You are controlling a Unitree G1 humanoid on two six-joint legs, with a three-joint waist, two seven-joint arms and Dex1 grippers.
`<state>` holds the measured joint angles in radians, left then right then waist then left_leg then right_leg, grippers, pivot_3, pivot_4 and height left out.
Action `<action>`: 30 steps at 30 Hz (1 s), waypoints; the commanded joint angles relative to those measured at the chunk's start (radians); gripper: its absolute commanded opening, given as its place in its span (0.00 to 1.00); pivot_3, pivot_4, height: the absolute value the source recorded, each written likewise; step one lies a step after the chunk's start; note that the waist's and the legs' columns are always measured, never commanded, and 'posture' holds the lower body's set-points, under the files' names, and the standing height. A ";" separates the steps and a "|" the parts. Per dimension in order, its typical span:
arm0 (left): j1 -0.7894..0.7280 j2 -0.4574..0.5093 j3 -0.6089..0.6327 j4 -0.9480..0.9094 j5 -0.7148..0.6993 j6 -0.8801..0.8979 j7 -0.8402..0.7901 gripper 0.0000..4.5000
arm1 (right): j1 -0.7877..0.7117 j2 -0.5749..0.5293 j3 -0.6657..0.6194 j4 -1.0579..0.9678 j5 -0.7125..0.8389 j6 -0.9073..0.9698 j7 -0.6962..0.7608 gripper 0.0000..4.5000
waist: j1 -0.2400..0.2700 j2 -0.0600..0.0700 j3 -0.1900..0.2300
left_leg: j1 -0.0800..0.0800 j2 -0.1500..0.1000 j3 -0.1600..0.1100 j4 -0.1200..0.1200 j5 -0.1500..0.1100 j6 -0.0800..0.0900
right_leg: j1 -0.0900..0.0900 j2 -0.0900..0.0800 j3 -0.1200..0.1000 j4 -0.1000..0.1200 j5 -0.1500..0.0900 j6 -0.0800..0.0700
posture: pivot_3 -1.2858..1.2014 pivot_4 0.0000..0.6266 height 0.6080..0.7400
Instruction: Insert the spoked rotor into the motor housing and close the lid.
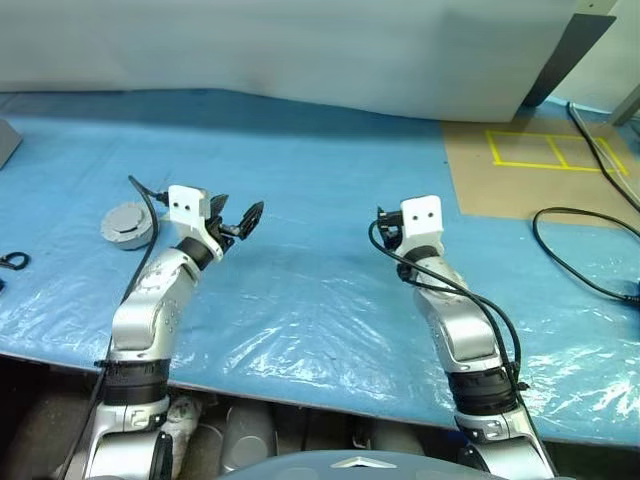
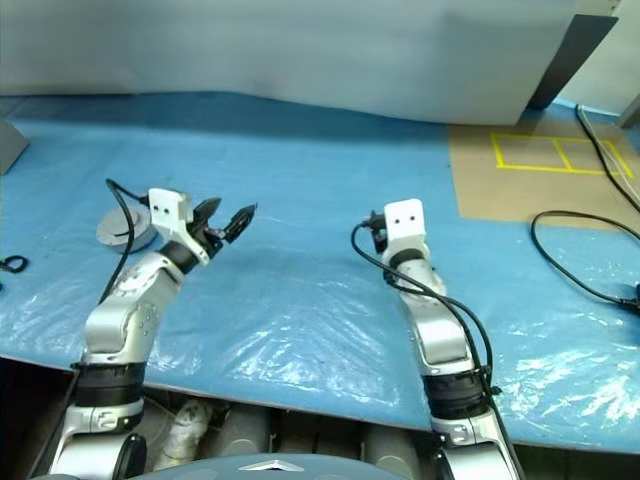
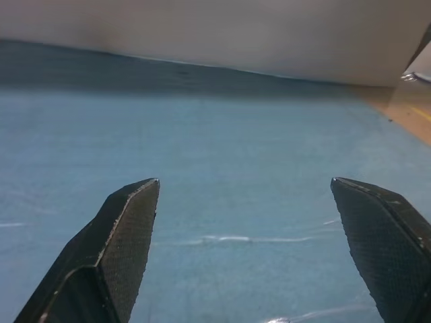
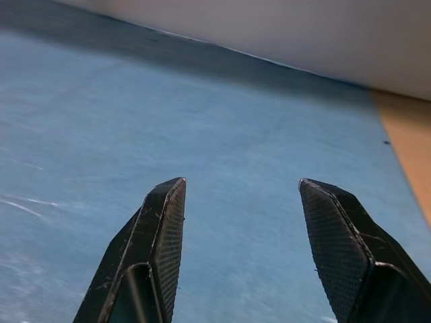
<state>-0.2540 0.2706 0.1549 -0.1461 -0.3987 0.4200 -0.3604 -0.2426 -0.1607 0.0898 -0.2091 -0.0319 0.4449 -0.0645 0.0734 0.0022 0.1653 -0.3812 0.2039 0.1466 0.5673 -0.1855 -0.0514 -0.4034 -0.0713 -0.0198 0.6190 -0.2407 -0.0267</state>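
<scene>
The motor housing (image 1: 124,235) lies on the blue sheet at the left, with the lid (image 1: 127,218) on top of it, plain gray face and raised hub up. The spoked rotor is out of view. My left gripper (image 1: 240,212) hovers just right of the housing, apart from it and pointing away over the sheet. Its fingers (image 3: 128,222) are spread wide and it is open, with nothing between them. My right gripper (image 4: 242,182) is held over the middle of the table, open and empty, behind its white wrist block (image 1: 421,215).
A small dark ring (image 1: 12,261) lies at the far left edge. A brown board with yellow tape (image 1: 555,150) and black cables (image 1: 580,250) are at the right. A white wall (image 1: 300,50) runs along the back. The table's front edge (image 1: 300,395) is near my arms.
</scene>
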 commanded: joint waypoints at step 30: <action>0.055 -0.060 0.022 0.008 0.072 -0.131 0.111 0.95 | 0.069 0.031 -0.077 -0.113 -0.087 0.011 -0.037 0.63 | -0.007 0.000 0.000 | 0.002 0.000 0.000 0.001 0.000 0.000 | 0.000 0.001 0.002 0.001 0.000 0.000 | 0.52 0.24 1.00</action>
<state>-0.1886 0.2080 0.1829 -0.1052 -0.3317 0.3072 -0.2412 -0.1746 -0.1311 0.0135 -0.2773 -0.1056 0.4593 -0.1026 0.0662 0.0022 0.1654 -0.3796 0.2037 0.1469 0.5684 -0.1855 -0.0512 -0.4032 -0.0707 -0.0178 0.6195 -0.2407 -0.0263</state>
